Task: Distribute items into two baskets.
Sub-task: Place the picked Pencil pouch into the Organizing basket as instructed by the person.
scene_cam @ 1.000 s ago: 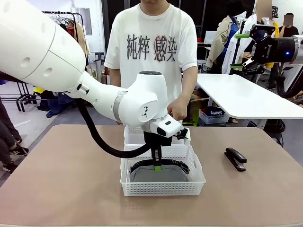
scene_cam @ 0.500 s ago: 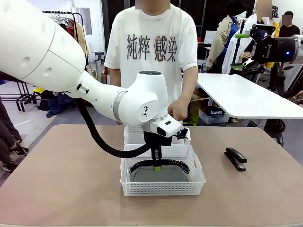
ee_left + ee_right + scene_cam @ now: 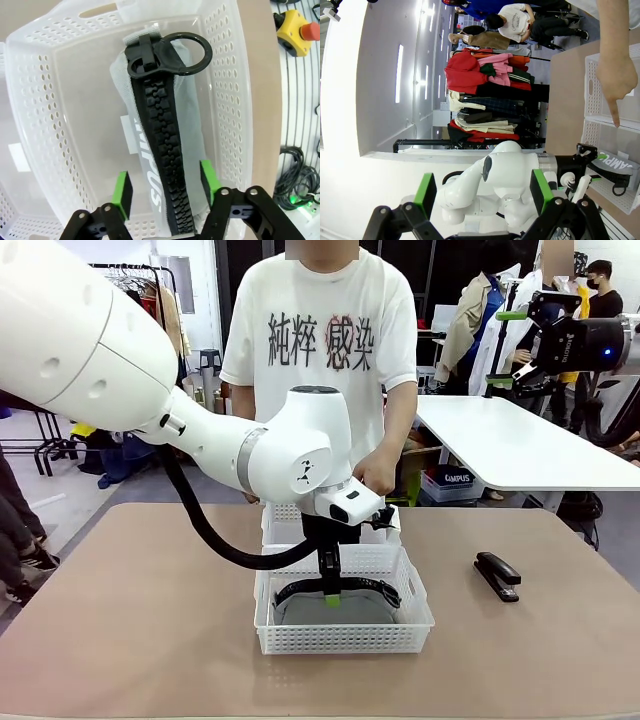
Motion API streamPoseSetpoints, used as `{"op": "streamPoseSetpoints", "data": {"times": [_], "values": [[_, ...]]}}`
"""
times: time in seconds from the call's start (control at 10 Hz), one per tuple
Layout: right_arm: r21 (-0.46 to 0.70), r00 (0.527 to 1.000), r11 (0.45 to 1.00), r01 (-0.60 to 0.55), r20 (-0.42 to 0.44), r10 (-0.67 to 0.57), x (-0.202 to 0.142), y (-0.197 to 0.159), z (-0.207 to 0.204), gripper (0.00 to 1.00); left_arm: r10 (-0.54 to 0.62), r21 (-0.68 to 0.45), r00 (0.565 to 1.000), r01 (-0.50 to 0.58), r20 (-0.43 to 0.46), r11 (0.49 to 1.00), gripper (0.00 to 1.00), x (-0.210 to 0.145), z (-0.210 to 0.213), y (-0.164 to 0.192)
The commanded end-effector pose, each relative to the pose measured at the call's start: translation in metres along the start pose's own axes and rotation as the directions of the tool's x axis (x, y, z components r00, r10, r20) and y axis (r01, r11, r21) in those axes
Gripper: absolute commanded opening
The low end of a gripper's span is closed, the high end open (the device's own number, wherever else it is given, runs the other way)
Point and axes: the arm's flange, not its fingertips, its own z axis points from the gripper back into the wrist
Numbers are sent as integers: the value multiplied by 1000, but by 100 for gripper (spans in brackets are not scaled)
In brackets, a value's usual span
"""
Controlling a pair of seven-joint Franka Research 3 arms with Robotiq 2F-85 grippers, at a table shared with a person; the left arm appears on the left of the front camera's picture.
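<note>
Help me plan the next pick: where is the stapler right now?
In the front view the stapler lies on the bare table at the robot's right, apart from the nearer basket, which holds the grey pouch.

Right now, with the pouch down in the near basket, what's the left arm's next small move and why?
Probably lift the left gripper straight up: its open pads flank the pouch lying in the basket, and the stapler sits on the table.
</note>
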Motion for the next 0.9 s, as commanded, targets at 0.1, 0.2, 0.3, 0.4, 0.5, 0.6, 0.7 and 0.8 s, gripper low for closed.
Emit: {"op": "streamPoseSetpoints", "data": {"times": [0.1,0.2,0.3,0.4,0.5,0.6,0.7,0.8], "values": [[0,1000,1000,0,0,0,0,1,0,100,21,-4,1000,-21,9,1000,100,-6,16,-1],[0,1000,1000,0,0,0,0,1,0,100,32,-5,999,-32,13,999,100,-4,19,-2],[0,1000,1000,0,0,0,0,1,0,100,42,-2,999,-42,17,999,100,-1,19,-1],[0,1000,1000,0,0,0,0,1,0,100,28,-8,1000,-28,11,1000,100,-11,27,0],[0,1000,1000,0,0,0,0,1,0,100,44,-2,999,-44,13,999,100,-5,30,-3],[0,1000,1000,0,0,0,0,1,0,100,47,3,999,-47,17,999,100,-5,38,-5],[0,1000,1000,0,0,0,0,1,0,100,46,13,999,-47,21,999,100,-5,47,-6],[0,1000,1000,0,0,0,0,1,0,100,62,20,998,-62,28,998,100,-6,56,-6]]}}
